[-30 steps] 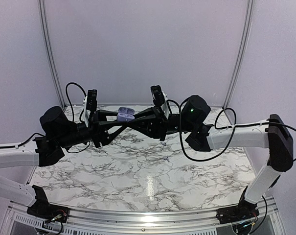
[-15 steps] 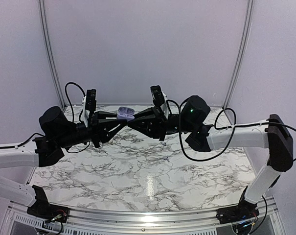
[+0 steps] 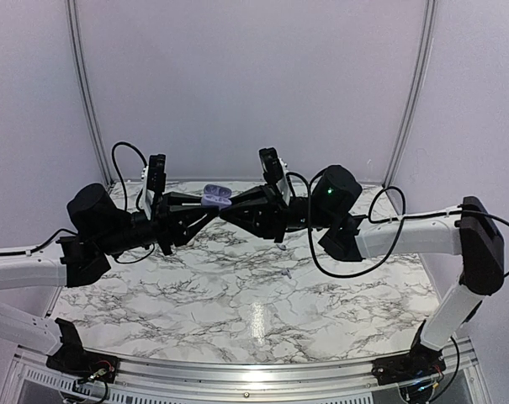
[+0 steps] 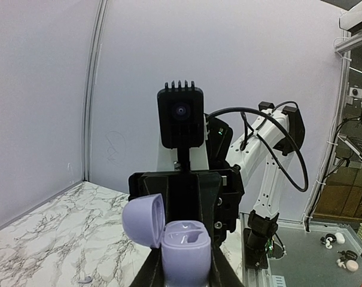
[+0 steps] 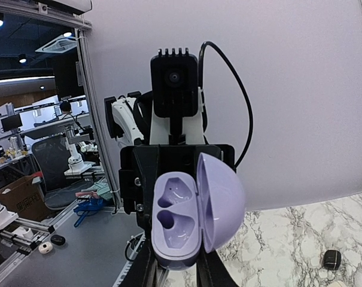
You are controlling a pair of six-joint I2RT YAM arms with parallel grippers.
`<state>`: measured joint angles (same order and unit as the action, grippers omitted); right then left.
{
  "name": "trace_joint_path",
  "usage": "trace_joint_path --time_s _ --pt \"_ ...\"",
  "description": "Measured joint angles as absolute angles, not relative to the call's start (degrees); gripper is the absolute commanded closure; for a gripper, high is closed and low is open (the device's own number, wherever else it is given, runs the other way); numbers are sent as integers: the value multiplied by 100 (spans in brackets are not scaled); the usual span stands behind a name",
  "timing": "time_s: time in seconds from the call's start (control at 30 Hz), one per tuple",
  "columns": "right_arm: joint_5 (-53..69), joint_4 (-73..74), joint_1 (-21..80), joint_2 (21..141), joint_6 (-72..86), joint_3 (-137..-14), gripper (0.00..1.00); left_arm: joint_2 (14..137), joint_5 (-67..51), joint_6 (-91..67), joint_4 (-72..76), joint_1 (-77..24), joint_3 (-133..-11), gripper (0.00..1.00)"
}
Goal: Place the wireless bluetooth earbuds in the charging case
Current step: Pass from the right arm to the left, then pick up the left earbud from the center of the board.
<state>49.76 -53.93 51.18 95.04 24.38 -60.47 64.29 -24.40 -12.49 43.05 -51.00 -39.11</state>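
Observation:
The lilac charging case (image 3: 214, 196) hangs in mid-air over the back of the marble table, held between both arms. My left gripper (image 3: 205, 204) comes in from the left and my right gripper (image 3: 225, 206) from the right; each is shut on the case body. In the left wrist view the case (image 4: 183, 251) sits between my left gripper (image 4: 183, 272) fingers, lid (image 4: 143, 220) swung open leftward. The right wrist view shows the case (image 5: 176, 230) above my right gripper (image 5: 176, 269), both wells empty. A tiny lilac earbud (image 4: 85, 278) lies on the marble; a black boxy thing lies further off.
The pale back wall stands close behind the grippers. A small white piece (image 3: 281, 247) lies on the marble under the right arm. Beyond the table's right edge, a grey bench carries small white and black items (image 4: 330, 240).
My left gripper's fingers have closed in on the case, which the right gripper was holding. The case has shifted very slightly. Both arms otherwise hold their places.

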Motion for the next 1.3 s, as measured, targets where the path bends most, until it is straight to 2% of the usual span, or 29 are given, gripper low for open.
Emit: trace_joint_path --time_s 0.1,0.17,0.2,0.33,0.5,0.6,0.73,0.87,0.93,1.1,1.3 --pt "4989 -5402 5111 9504 2491 -6038 78 6429 -2445 -1238 4307 -5100 -3909 94" --pt "4993 -5417 5098 9504 2519 -6003 57 6427 -2443 -1234 4303 -5100 -3883 95" --pt "5006 -5428 5092 9504 2554 -5970 51 6425 -2443 -1221 4303 -5103 -3863 95" --pt "5109 -5529 4847 9417 2596 -5732 35 6300 -2438 -1155 4298 -5094 -3704 95" --pt "5116 -4906 4327 8897 2346 -5363 25 6108 -2429 -1057 4283 -5094 -3555 95" --pt "4698 -3568 4145 8315 1535 -5356 3 6010 -2388 -978 4211 -5094 -3424 96" --pt "3946 -2270 3795 7719 819 -5317 2 5883 -2298 -884 4086 -5094 -3227 96" --pt "3166 -825 3326 7572 115 -5450 16 5763 -2189 -808 3913 -5094 -3127 96" --pt "2788 91 3236 7852 -220 -5756 21 5736 -2154 -762 3854 -5094 -3124 96" --pt "2075 1957 3269 8982 -733 -6757 25 5725 -2088 -681 3699 -5094 -3124 96" --pt "1374 3363 3594 9896 -972 -7354 32 5725 -2023 -637 3566 -5094 -3122 96"
